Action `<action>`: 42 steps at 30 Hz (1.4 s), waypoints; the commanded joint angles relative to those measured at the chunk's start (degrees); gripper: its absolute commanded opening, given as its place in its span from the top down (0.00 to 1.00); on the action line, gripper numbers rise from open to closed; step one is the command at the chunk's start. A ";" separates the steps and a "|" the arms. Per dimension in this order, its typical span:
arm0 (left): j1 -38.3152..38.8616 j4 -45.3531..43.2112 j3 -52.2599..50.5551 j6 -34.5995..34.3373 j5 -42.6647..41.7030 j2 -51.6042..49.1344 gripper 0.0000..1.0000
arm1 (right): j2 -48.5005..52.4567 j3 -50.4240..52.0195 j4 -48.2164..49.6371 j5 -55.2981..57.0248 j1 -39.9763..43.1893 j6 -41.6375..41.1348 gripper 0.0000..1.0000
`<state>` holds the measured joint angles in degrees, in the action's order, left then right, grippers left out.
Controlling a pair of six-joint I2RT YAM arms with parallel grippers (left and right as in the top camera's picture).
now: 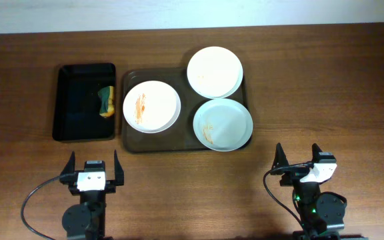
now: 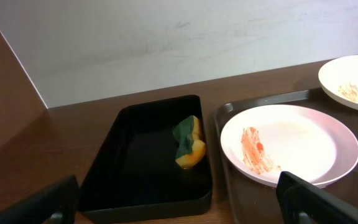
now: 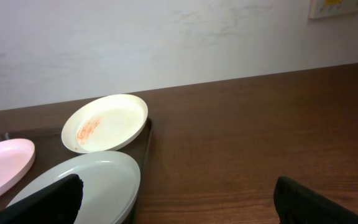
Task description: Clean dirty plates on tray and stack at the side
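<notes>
Three dirty plates lie on the dark brown tray [image 1: 131, 143]. A white plate [image 1: 152, 107] with orange smears sits at the tray's left. A second white plate [image 1: 215, 72] sits at the back right, overhanging the rim. A pale blue-grey plate [image 1: 223, 125] sits at the front right. My left gripper [image 1: 93, 168] is open and empty, near the table's front, in front of the black tray. My right gripper [image 1: 297, 162] is open and empty, right of the brown tray. The left wrist view shows the smeared white plate [image 2: 291, 143]; the right wrist view shows the blue-grey plate [image 3: 86, 180].
A smaller glossy black tray [image 1: 85, 101] stands left of the brown tray and holds a yellow-and-green sponge [image 1: 106, 101], also in the left wrist view [image 2: 188, 144]. Bare wooden table [image 1: 325, 87] extends to the right. A white wall runs along the back.
</notes>
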<state>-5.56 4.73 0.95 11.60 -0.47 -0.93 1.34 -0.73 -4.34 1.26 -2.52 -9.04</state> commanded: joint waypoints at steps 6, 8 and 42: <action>0.31 0.04 -0.44 0.94 0.22 0.57 0.01 | -0.28 0.42 -0.22 0.52 -0.46 -0.39 0.02; 0.31 0.04 -0.44 0.94 0.22 0.57 0.01 | -0.28 0.42 -0.22 0.52 -0.46 -0.39 0.02; 0.31 -10.47 0.94 0.94 -20.85 0.31 0.01 | -0.28 -0.68 7.17 -7.30 -0.46 -0.35 0.02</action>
<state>-5.56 -2.11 0.69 11.64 -14.92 -0.93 1.32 -0.62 2.13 -3.11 -2.52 -9.08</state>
